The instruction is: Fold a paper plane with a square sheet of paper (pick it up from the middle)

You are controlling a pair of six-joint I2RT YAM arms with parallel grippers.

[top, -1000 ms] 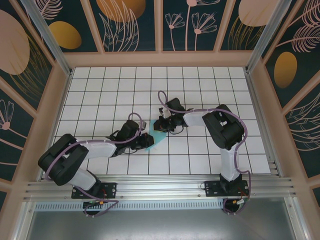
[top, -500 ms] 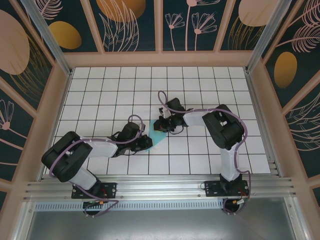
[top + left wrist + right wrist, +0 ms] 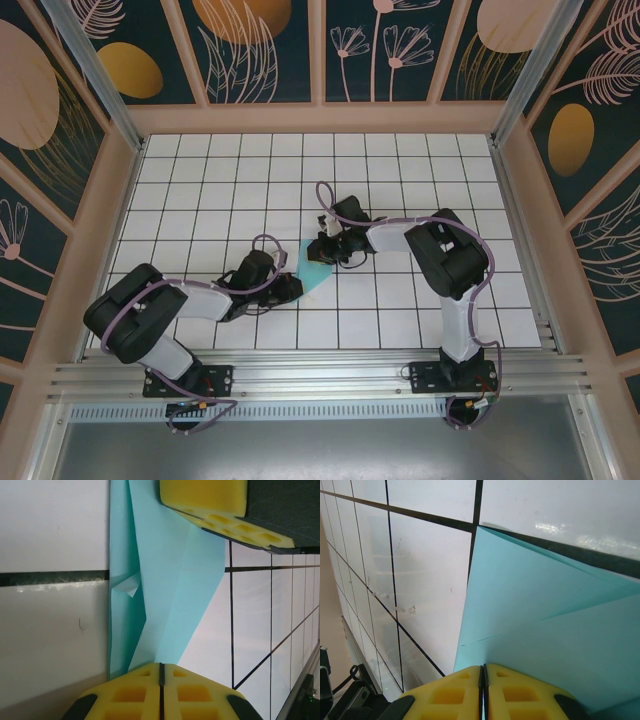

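Two arms meet near the middle of the white grid table [image 3: 200, 180], with one sheet of paper [image 3: 314, 270] lying between them. The sheet is light turquoise and partly folded. In the overhead view it is a small pointed shape on the tiles, just in front of the left gripper [image 3: 292, 286] and directly below the right gripper [image 3: 325, 250]. In the left wrist view the paper [image 3: 170, 580] lies flat across a black grid line, with several overlapping layers, one long crease along its length and a small turned-up flap near one edge. The left gripper [image 3: 160, 666] has its yellow pads pressed together with no gap, and the paper narrows to run in under their tips. Whether any paper is caught between the pads cannot be told. A yellow pad of the right gripper's fingers [image 3: 205, 500] rests on the far end of the sheet. In the right wrist view the right gripper [image 3: 483, 668] is likewise fully closed, pad against pad. The paper [image 3: 545, 605] reaches right up to its tips, with one corner on a grid line and a diagonal fold visible. Grip on the paper is not confirmed here either.
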